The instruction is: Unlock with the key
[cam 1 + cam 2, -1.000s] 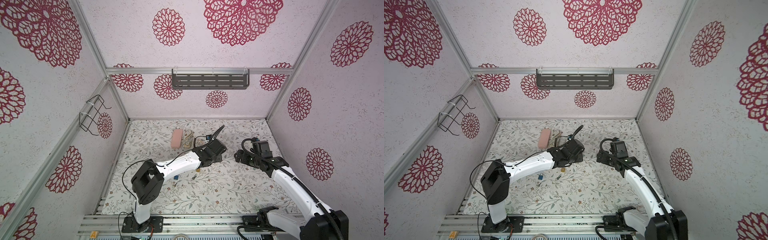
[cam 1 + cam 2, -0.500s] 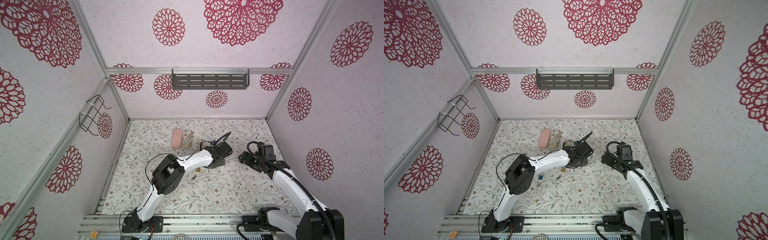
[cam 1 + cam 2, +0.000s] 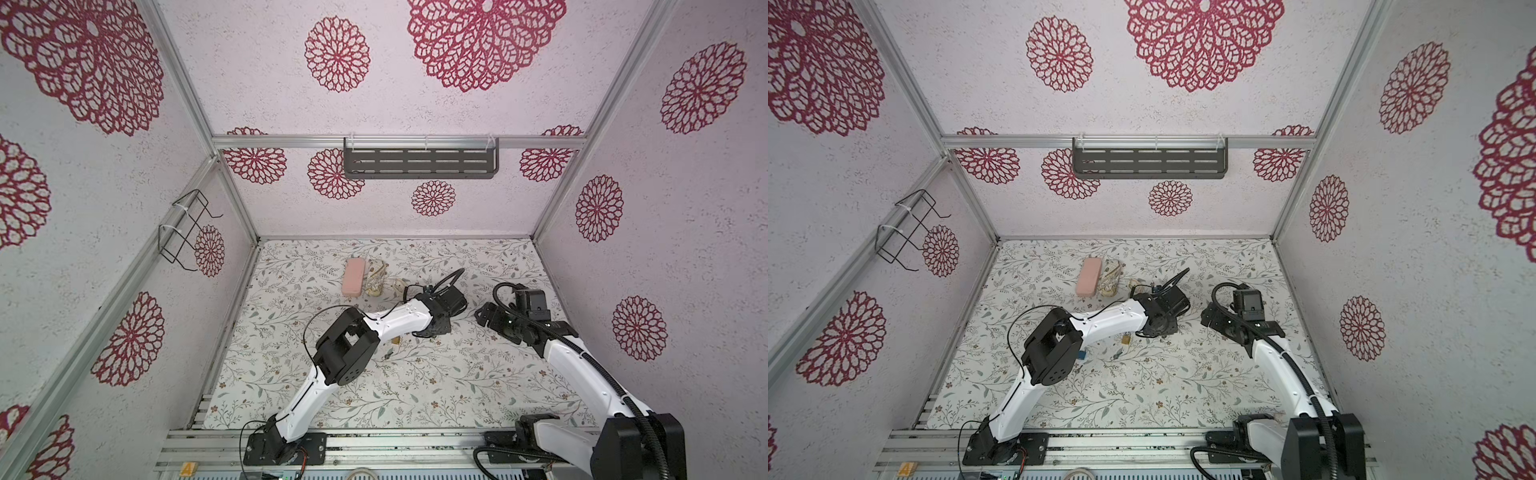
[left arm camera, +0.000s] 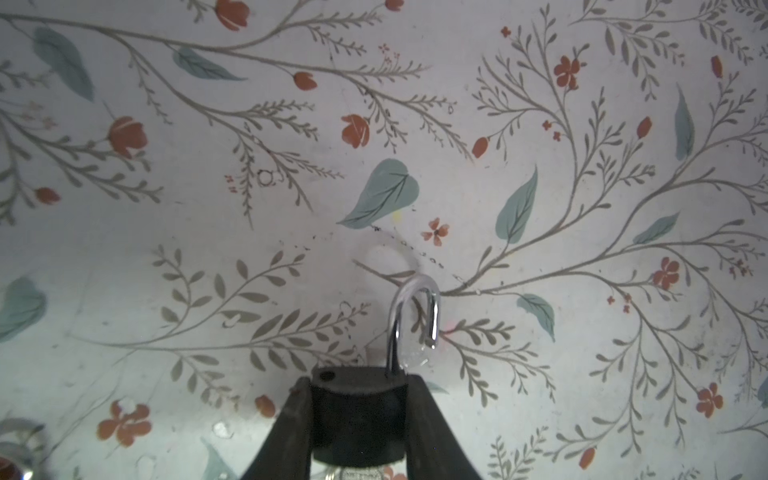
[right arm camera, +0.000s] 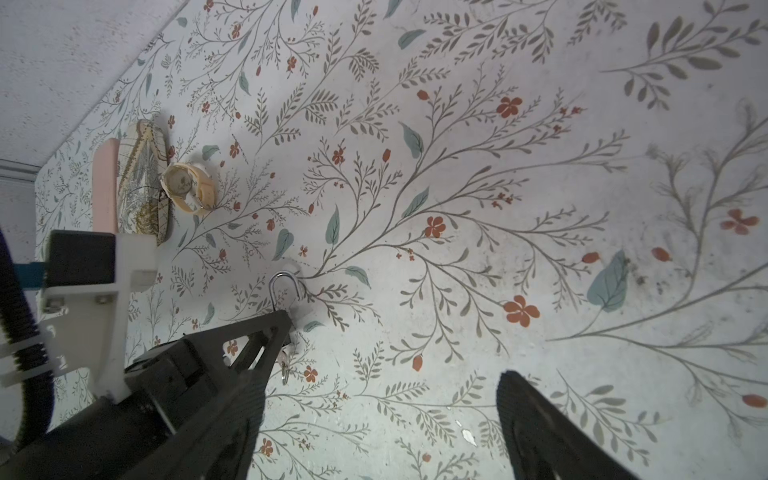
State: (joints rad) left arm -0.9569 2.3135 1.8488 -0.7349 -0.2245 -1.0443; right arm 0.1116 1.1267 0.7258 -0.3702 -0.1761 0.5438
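My left gripper (image 4: 357, 380) is shut on a black padlock (image 4: 357, 419), gripping its body on both sides. The silver shackle (image 4: 415, 316) stands swung open, with one end free and one hole in the body empty. In the right wrist view the shackle (image 5: 284, 286) sticks out past the left fingers (image 5: 266, 340), and a small silver key (image 5: 284, 371) hangs beneath them. My right gripper (image 5: 374, 436) is open and empty, just to the right of the left gripper (image 3: 436, 328) in both top views, and the two are apart. The lock is hidden in both top views.
A pink case (image 3: 353, 277), a patterned pouch (image 3: 376, 278) and a cream watch (image 5: 187, 189) lie at the back of the floral mat. A small brass padlock (image 3: 1125, 340), a small metal piece (image 3: 1116, 355) and a blue bit (image 3: 1082, 355) lie under the left arm.
The left arm has swung its elbow up and to the right and turned its wrist, bringing the held padlock lower. The right arm shifted slightly lower.
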